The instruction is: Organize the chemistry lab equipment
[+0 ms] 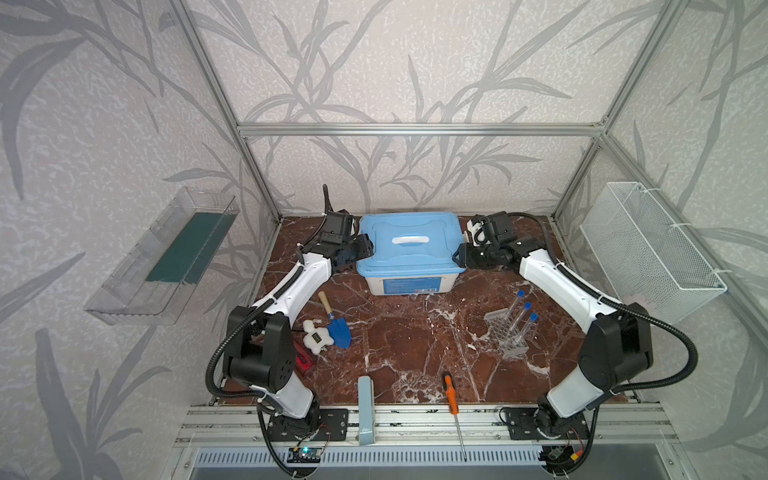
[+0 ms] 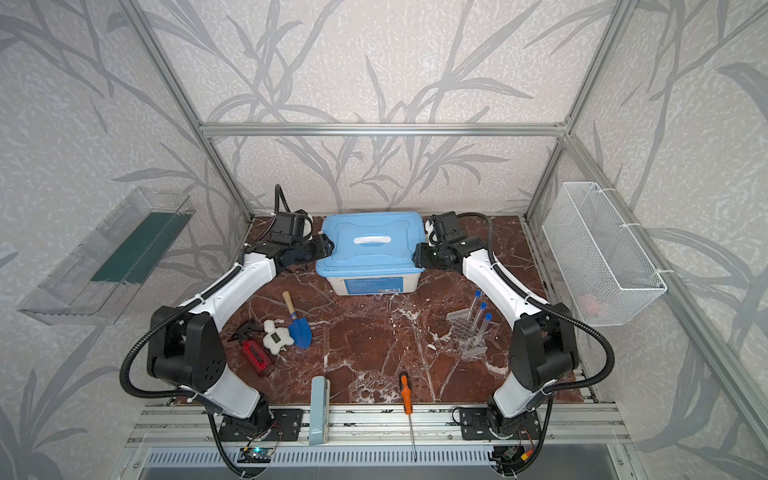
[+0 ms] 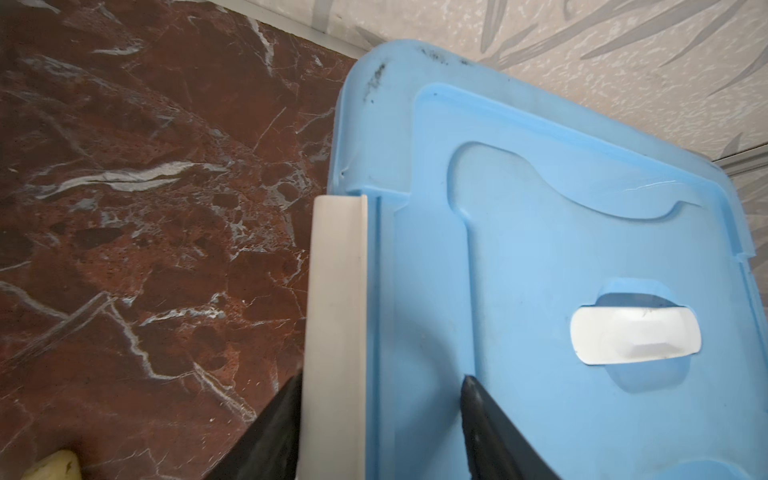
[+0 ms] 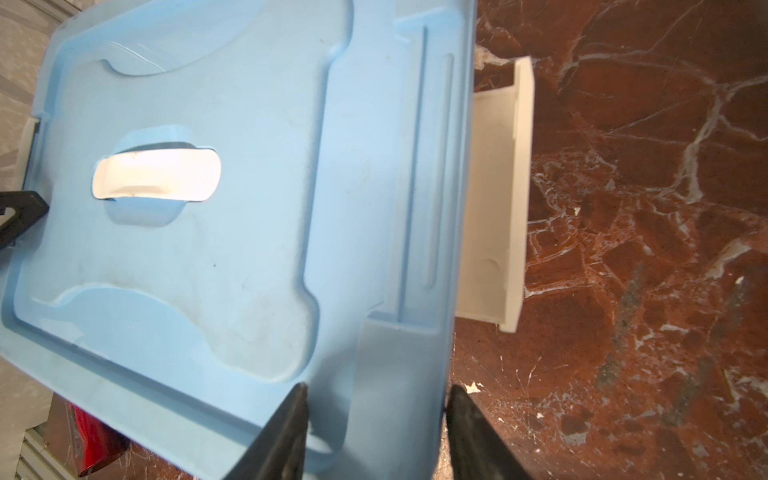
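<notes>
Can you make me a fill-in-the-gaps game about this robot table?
1. The box lid is coloured ____.
2. ____ blue-capped test tubes sit in the clear rack.
3. The screwdriver has an ____ handle.
4. The blue trowel has a ____ handle.
Missing words: blue, three, orange, wooden.
</notes>
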Controlling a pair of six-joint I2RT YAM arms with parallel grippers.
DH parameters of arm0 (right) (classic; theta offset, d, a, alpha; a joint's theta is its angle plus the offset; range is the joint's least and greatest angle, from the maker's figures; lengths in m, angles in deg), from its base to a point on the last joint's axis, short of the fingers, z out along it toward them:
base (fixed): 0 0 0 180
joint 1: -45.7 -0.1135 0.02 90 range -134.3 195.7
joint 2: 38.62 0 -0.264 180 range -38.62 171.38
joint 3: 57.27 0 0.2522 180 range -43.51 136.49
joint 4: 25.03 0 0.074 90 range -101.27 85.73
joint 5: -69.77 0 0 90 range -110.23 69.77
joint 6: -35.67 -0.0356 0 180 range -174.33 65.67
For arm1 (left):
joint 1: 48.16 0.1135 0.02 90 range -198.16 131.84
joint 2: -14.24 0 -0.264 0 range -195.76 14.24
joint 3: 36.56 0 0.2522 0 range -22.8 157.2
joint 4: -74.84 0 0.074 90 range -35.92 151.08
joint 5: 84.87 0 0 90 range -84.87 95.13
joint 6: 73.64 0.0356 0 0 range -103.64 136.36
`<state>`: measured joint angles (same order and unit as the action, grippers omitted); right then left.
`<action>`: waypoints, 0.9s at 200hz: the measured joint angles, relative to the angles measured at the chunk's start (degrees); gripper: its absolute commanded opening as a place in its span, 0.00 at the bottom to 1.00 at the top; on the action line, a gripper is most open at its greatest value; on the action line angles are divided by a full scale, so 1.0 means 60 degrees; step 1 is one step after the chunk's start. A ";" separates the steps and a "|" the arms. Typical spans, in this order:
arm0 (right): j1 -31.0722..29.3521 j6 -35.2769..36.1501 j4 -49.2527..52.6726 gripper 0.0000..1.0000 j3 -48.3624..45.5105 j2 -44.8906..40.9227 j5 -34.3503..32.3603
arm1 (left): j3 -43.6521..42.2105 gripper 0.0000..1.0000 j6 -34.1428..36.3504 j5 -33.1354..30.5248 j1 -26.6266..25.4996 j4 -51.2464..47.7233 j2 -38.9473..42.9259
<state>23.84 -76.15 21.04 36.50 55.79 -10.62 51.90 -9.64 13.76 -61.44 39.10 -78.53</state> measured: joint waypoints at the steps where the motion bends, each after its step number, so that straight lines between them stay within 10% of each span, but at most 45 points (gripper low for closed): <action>1: 0.0000 0.0015 0.0011 0.61 0.0011 0.0004 -0.0015 | 0.0004 0.56 0.0007 -0.0015 -0.0007 -0.0011 0.0000; 180: 0.0667 0.0306 0.1093 0.71 0.0976 0.0692 0.1129 | 0.1162 0.36 0.0918 -0.2645 -0.1100 -0.1399 -0.0466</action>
<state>27.84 -74.31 27.60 42.36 59.94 -3.85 58.87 -4.13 -2.11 -68.04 30.71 -81.33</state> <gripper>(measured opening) 0.703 0.359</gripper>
